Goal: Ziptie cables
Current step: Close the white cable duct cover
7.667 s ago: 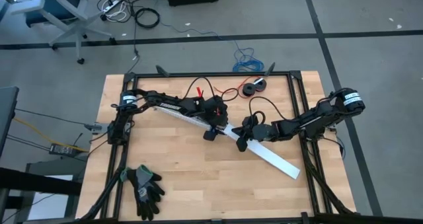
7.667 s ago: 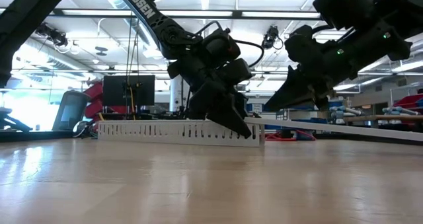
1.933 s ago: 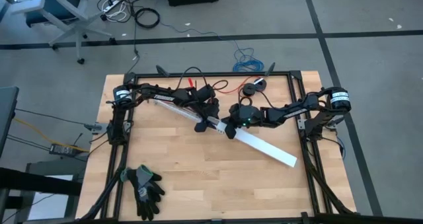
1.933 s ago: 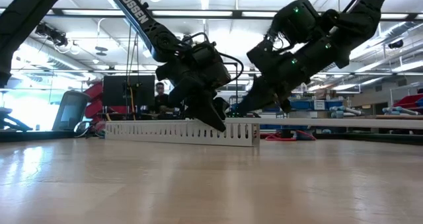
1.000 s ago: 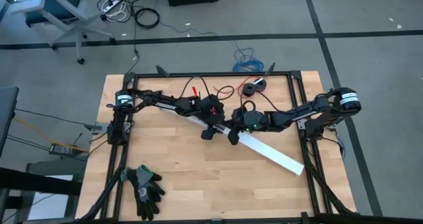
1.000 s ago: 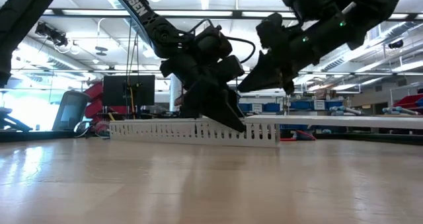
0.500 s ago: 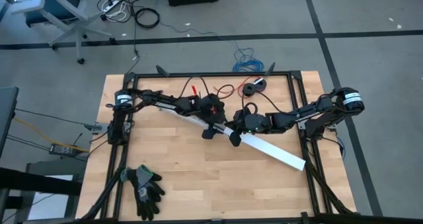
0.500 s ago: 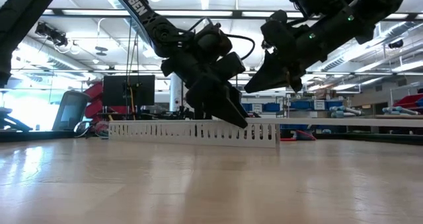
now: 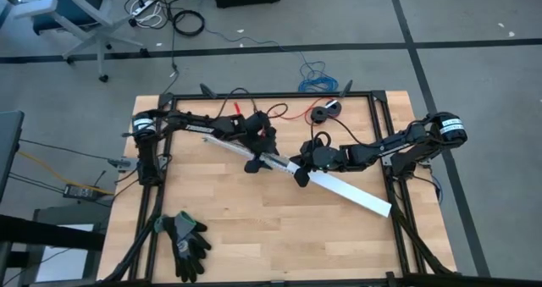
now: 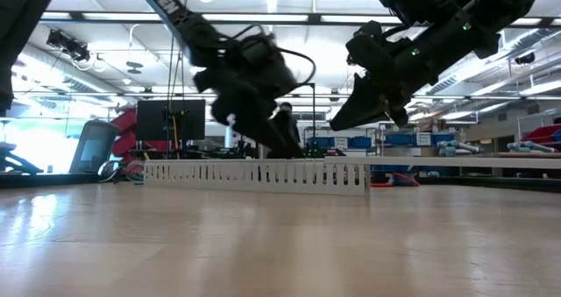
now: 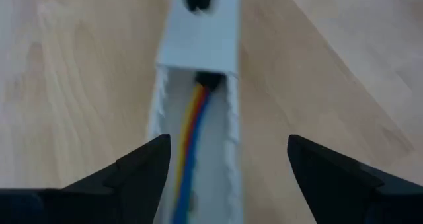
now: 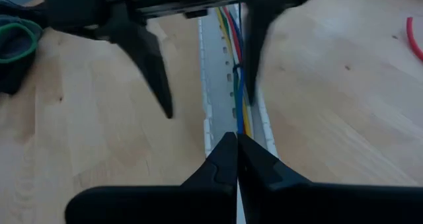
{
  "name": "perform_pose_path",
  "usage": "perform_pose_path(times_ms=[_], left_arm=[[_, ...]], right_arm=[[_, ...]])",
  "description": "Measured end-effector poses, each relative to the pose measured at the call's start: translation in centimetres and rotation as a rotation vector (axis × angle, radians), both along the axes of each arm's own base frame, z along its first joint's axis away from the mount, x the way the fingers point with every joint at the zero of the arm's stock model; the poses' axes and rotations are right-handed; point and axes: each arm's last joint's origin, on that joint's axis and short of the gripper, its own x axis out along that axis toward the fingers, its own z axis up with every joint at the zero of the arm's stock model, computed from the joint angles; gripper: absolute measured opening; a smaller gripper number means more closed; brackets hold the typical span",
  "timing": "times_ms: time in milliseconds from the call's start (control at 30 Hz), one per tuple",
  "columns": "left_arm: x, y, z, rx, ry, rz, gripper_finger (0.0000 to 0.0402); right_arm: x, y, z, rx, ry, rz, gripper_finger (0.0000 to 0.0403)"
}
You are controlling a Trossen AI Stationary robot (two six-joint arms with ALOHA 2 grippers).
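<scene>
The cables lie inside the slotted white duct, thin, light and limp; best pinched near their dark end. Left end effector straddles the duct, spread wide, holding nothing. Right end effector is closed above the duct, seemingly empty

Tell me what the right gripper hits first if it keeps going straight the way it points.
Probably the cables lying in the white slotted duct just ahead of the shut right gripper, before the open left gripper; depth is unclear.

Duct crosses table center; gloves front-left; rest bare wood.
</scene>
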Motion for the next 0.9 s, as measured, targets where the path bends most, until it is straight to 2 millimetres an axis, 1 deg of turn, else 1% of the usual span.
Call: perform_pose_path(times_ms=[67,133,233,267,333,467,633,700,833,900], left_arm=[[-1.4,-0.2,-0.5,0.003,-0.024,0.012,0.0314],[-2.6,-0.3,-0.7,0.004,-0.091,0.049,0.0314],[-3.4,-0.5,-0.4,0.036,-0.258,0.086,0.0314],[-3.5,-0.7,-0.4,0.037,-0.288,0.087,0.0314],[-3.5,-0.7,-0.5,0.035,-0.31,0.092,0.0314],[-3.1,-0.7,-1.0,0.032,-0.299,0.103,0.0314],[-2.2,-0.7,-1.0,0.029,-0.316,0.071,0.0314],[-2.1,-0.7,-1.4,0.018,-0.293,0.065,0.0314],[-1.2,-0.7,-1.6,0.006,-0.292,0.041,0.0314],[-0.9,-0.6,-2.1,0.0,-0.276,0.038,0.0314]], right_arm=[[0.0,0.0,0.0,0.001,-0.002,0.0,0.0],[0.0,0.0,0.0,0.001,-0.001,-0.001,0.0],[0.0,0.0,0.0,0.001,-0.002,-0.001,0.0],[0.0,-0.1,0.0,0.001,-0.004,-0.003,0.0],[0.1,-0.2,0.1,0.004,-0.011,-0.008,0.0],[0.1,-0.2,0.2,0.009,-0.03,-0.011,0.0],[0.2,-0.2,0.2,0.01,-0.033,-0.011,0.0],[0.2,-0.2,0.2,0.01,-0.033,-0.01,0.0],[0.2,-0.2,0.3,0.01,-0.036,-0.01,0.0],[0.2,-0.2,0.3,0.01,-0.037,-0.01,0.0]])
